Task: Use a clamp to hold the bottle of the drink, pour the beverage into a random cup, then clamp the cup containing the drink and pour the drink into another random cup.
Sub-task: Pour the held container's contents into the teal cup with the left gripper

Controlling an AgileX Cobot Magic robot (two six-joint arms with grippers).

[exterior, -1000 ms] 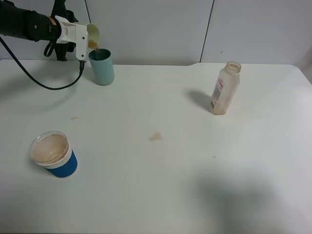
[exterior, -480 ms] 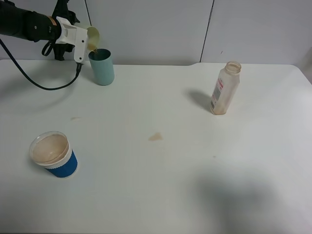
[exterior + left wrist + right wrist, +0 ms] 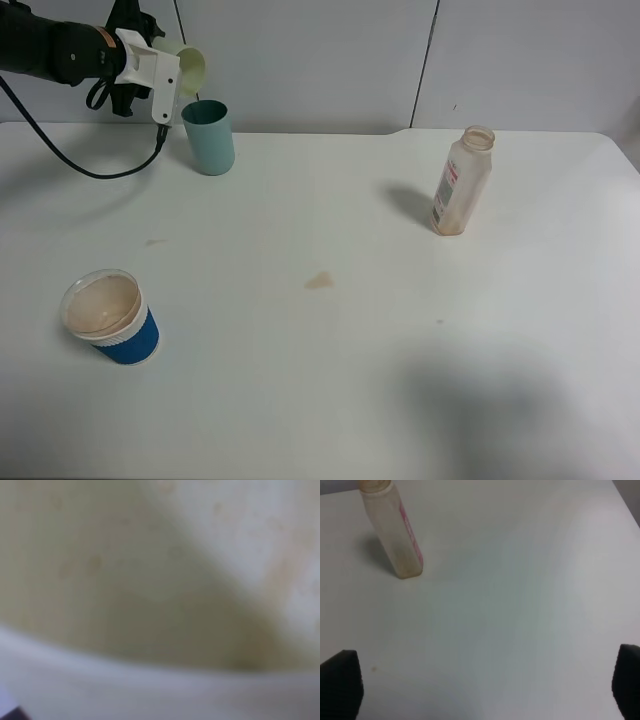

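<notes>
- The white counter [image 3: 330, 380] fills the scene, with grey wall panels behind its far edge; a small brown spill mark [image 3: 319, 281] sits near its middle.
- The left arm [image 3: 50, 48], black and cabled, reaches in from the far left; the left clamp [image 3: 172, 72] has its fingers clamped on the pale yellow-green cup [image 3: 190, 70], which is tipped on its side, mouth toward the right, above and just left of the teal cup.
- In the left wrist view the yellow-green cup wall [image 3: 125, 580] fills the blurred picture; nothing else can be made out there.
- The squat white cup with a blue sleeve [image 3: 108, 316] stands upright at the near left, brownish inside.
- The teal cup [image 3: 209, 136] stands upright at the far left, just below the tipped cup's rim; no stream shows between them.
- The bottle [image 3: 462, 181] stands upright at the far right, uncapped, well apart from every cup, its pink-red label facing left.
- The right clamp [image 3: 485, 690] hangs over the counter nearer than the bottle [image 3: 392, 530], its fingers [image 3: 340, 680] spread wide, holding nothing.
</notes>
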